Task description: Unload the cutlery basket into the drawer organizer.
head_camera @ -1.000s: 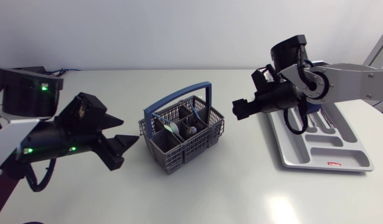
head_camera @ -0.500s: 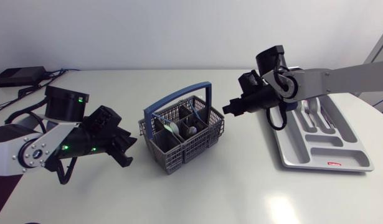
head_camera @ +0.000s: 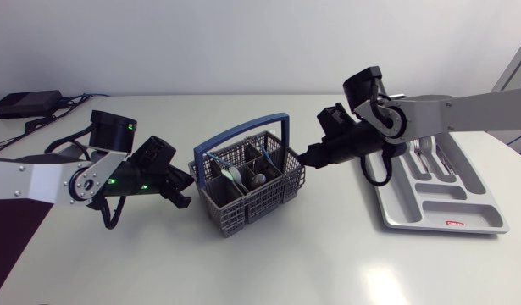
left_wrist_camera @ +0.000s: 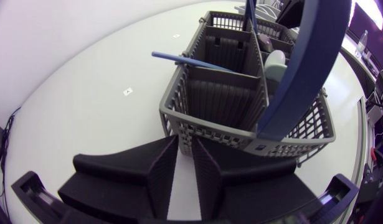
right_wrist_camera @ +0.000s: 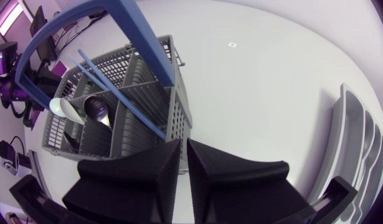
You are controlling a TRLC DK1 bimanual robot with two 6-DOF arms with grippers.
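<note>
Mid-tabletop: cutlery basket [head_camera: 247,182], left of drawer organizer [head_camera: 463,216]. Flanked by left gripper [head_camera: 185,188] and right gripper [head_camera: 309,158], both nearly closed, empty. Inside, apparently spoons [head_camera: 260,176]: light, stiff, slippery; pinch by the handles.

1. Cutlery basket [head_camera: 243,212] mid-table; drawer organizer [head_camera: 463,203] well apart on its right.
2. L gripper [head_camera: 182,189] just beside basket's left wall, R gripper [head_camera: 309,158] just beside its right.
3. Spoons [head_camera: 258,178] in basket's mid compartments; forks [head_camera: 423,151] in organizer's rear slot.
</note>
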